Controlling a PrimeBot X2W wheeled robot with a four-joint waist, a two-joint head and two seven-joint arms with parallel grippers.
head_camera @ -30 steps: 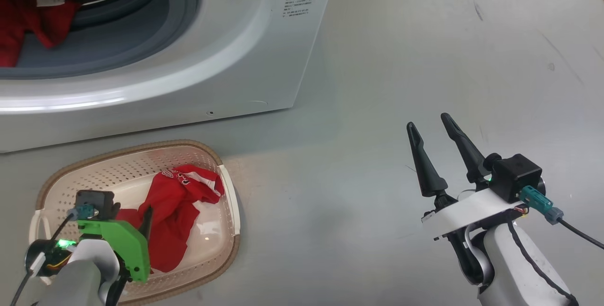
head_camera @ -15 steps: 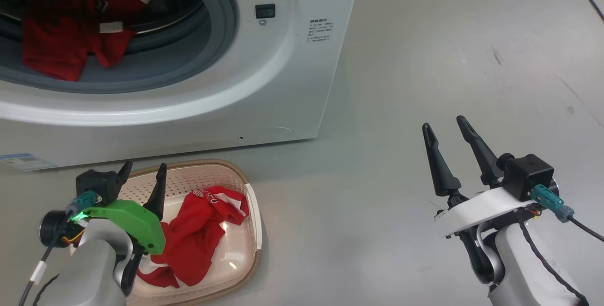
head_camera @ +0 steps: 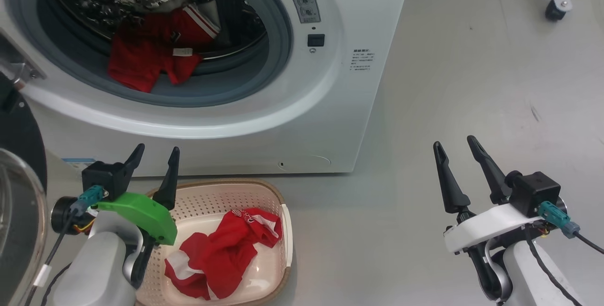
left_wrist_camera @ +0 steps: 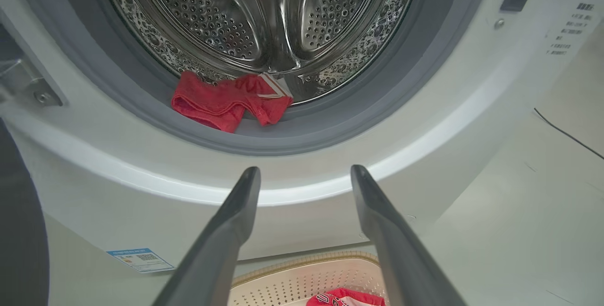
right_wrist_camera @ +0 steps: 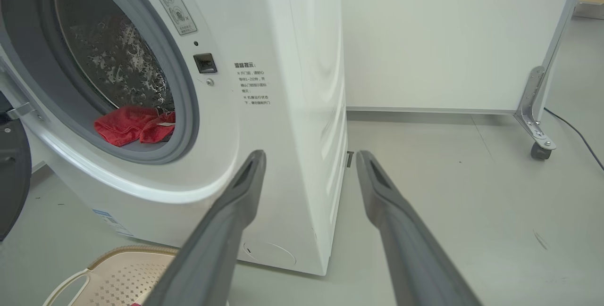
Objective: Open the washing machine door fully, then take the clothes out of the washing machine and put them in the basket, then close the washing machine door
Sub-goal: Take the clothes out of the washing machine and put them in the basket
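The white washing machine (head_camera: pixel 339 122) stands with its door (head_camera: pixel 19 193) swung open at the far left, black rim and glass bowl showing. Red clothes (head_camera: pixel 151 51) lie at the front of the steel drum, over the grey seal; they also show as clothes (left_wrist_camera: pixel 226 101) and clothes (right_wrist_camera: pixel 134 124) in the wrist views. A red garment (head_camera: pixel 222 254) lies in the cream basket (head_camera: pixel 278 202) on the floor before the machine. My left gripper (head_camera: pixel 155 155) is open and empty above the basket's left end, fingers pointing at the machine's front. My right gripper (head_camera: pixel 460 148) hangs open and empty over bare floor to the right.
Grey floor (head_camera: pixel 472 70) spreads to the right of the machine. A white panel on a wheeled metal foot (right_wrist_camera: pixel 538 141) stands behind it, with a dark cable (right_wrist_camera: pixel 573 131) on the floor nearby. A blue sticker (left_wrist_camera: pixel 141 259) sits low on the machine's front.
The camera has tilted up, so the drum and door came into view. My left gripper has risen out of the basket, leaving the red garment there. The right gripper has risen a little.
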